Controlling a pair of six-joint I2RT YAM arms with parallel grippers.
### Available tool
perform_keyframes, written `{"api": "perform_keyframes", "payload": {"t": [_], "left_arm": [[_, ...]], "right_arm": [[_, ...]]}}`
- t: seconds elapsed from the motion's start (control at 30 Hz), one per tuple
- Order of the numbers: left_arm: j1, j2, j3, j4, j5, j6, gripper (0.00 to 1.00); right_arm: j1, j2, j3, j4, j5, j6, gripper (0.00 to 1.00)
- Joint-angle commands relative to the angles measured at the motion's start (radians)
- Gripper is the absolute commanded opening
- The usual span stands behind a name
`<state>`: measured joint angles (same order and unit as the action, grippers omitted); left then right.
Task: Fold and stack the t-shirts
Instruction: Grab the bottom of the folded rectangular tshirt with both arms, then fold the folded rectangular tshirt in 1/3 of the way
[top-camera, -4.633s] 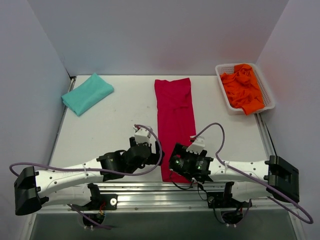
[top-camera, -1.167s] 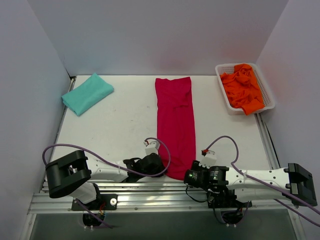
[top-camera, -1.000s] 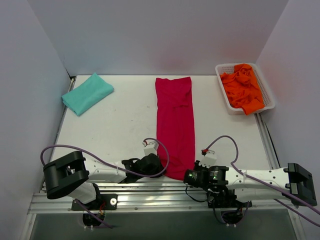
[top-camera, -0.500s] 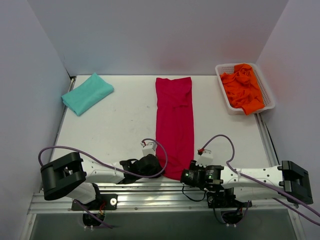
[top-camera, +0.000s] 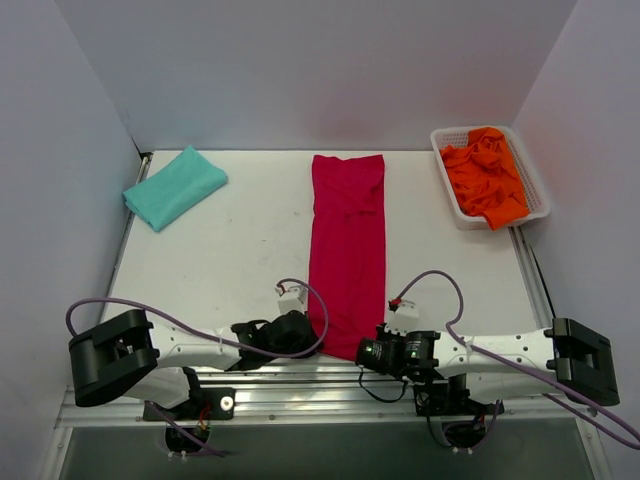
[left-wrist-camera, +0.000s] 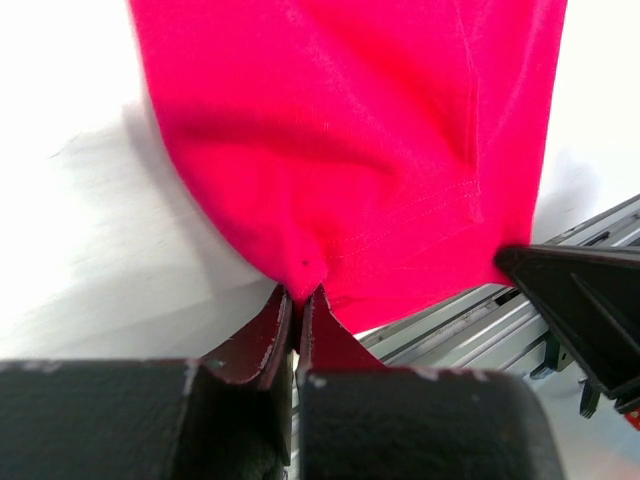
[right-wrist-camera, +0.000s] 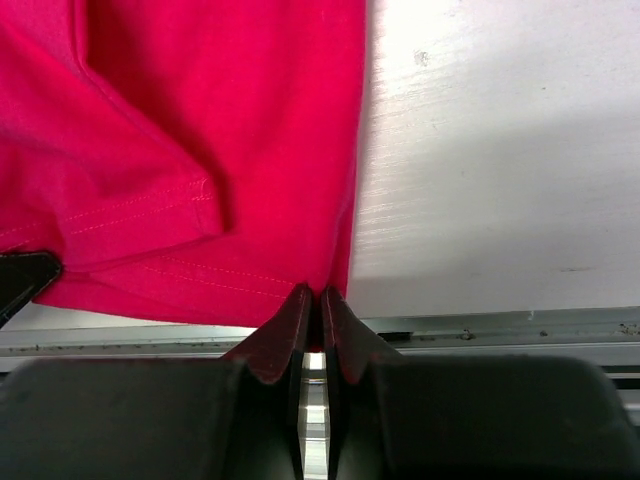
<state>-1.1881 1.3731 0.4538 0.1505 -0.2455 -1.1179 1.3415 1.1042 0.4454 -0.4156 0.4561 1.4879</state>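
The teal t-shirt (top-camera: 174, 186) lies folded at the far left corner. The orange t-shirts (top-camera: 485, 180) sit crumpled in the white basket (top-camera: 446, 183) at far right (not yet begun, I judge). The crimson t-shirt (top-camera: 347, 250) lies mid-table as a long narrow strip, only partly folded. Its near hem meets both grippers: the left gripper (left-wrist-camera: 297, 300) pinches the hem's left corner, and the right gripper (right-wrist-camera: 311, 298) pinches its right corner.

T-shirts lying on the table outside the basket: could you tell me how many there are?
2: the crimson t-shirt, a long strip at centre, and the teal t-shirt, folded, far left. The orange pile in the basket cannot be counted.
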Motion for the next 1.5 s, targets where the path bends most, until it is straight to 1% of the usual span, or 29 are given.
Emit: {"api": "perform_keyframes", "payload": {"t": [0.0, 0.1, 0.13, 0.17, 0.27, 0.33, 0.53, 0.57, 0.67, 0.7, 0.73, 0.8, 0.83, 0.87, 0.9, 0.97, 1.0, 1.07, 1.1, 1.13, 1.2, 1.23, 1.3, 1.43, 1.47], "left_arm": [[0.005, -0.069, 0.002, -0.095, -0.034, 0.013, 0.02], [-0.001, -0.167, 0.016, -0.207, -0.057, 0.020, 0.02], [-0.002, -0.224, 0.025, -0.244, -0.066, 0.021, 0.02], [-0.004, -0.253, 0.034, -0.312, -0.074, 0.024, 0.02], [-0.008, -0.341, 0.078, -0.417, -0.103, 0.043, 0.02], [-0.010, -0.377, 0.106, -0.443, -0.113, 0.052, 0.02], [-0.005, -0.385, 0.189, -0.497, -0.141, 0.095, 0.02], [-0.002, -0.381, 0.225, -0.505, -0.155, 0.114, 0.02], [0.019, -0.358, 0.292, -0.528, -0.188, 0.165, 0.02], [0.027, -0.352, 0.340, -0.535, -0.196, 0.176, 0.02], [0.034, -0.344, 0.361, -0.539, -0.201, 0.190, 0.02], [0.061, -0.336, 0.399, -0.520, -0.215, 0.228, 0.02], [0.073, -0.324, 0.407, -0.514, -0.213, 0.237, 0.02], [0.085, -0.318, 0.413, -0.491, -0.210, 0.260, 0.02], [0.116, -0.312, 0.428, -0.483, -0.201, 0.270, 0.02], [0.145, -0.296, 0.433, -0.439, -0.187, 0.297, 0.02], [0.180, -0.290, 0.436, -0.424, -0.176, 0.306, 0.02], [0.214, -0.270, 0.450, -0.385, -0.138, 0.329, 0.02], [0.228, -0.261, 0.457, -0.379, -0.127, 0.336, 0.02], [0.260, -0.238, 0.477, -0.370, -0.100, 0.345, 0.02], [0.288, -0.211, 0.497, -0.352, -0.071, 0.363, 0.02], [0.318, -0.177, 0.508, -0.347, -0.058, 0.372, 0.02], [0.349, -0.141, 0.537, -0.324, 0.007, 0.385, 0.02], [0.422, -0.054, 0.537, -0.215, 0.104, 0.389, 0.02], [0.456, -0.037, 0.548, -0.203, 0.144, 0.388, 0.02]], "right_arm": [[-0.001, -0.038, -0.007, -0.057, 0.030, 0.017, 0.00], [0.010, -0.082, 0.028, -0.126, 0.067, 0.032, 0.00], [0.011, -0.090, 0.039, -0.168, 0.078, 0.034, 0.00], [0.013, -0.107, 0.052, -0.189, 0.087, 0.035, 0.00], [0.015, -0.136, 0.093, -0.238, 0.122, 0.026, 0.00], [0.013, -0.142, 0.116, -0.255, 0.153, 0.012, 0.00], [0.012, -0.133, 0.226, -0.264, 0.249, -0.052, 0.00], [0.008, -0.129, 0.266, -0.267, 0.292, -0.073, 0.00], [-0.016, -0.116, 0.320, -0.266, 0.352, -0.115, 0.00], [-0.024, -0.113, 0.346, -0.259, 0.381, -0.145, 0.00], [-0.034, -0.112, 0.354, -0.226, 0.386, -0.170, 0.00], [-0.086, -0.104, 0.365, -0.183, 0.389, -0.246, 0.00], [-0.105, -0.101, 0.363, -0.134, 0.386, -0.273, 0.00], [-0.148, -0.095, 0.363, -0.105, 0.382, -0.296, 0.00], [-0.168, -0.090, 0.363, -0.079, 0.377, -0.336, 0.00], [-0.208, -0.064, 0.363, -0.008, 0.380, -0.366, 0.00], [-0.223, -0.049, 0.366, 0.007, 0.385, -0.376, 0.00], [-0.255, 0.000, 0.381, 0.061, 0.383, -0.408, 0.00], [-0.290, 0.017, 0.384, 0.083, 0.378, -0.423, 0.00], [-0.307, 0.052, 0.395, 0.130, 0.363, -0.457, 0.00], [-0.359, 0.088, 0.407, 0.167, 0.349, -0.483, 0.00], [-0.373, 0.120, 0.415, 0.199, 0.346, -0.494, 0.00], [-0.398, 0.150, 0.438, 0.225, 0.334, -0.528, 0.00], [-0.455, 0.232, 0.487, 0.270, 0.335, -0.574, 0.00], [-0.467, 0.243, 0.496, 0.274, 0.331, -0.581, 0.00]]}}
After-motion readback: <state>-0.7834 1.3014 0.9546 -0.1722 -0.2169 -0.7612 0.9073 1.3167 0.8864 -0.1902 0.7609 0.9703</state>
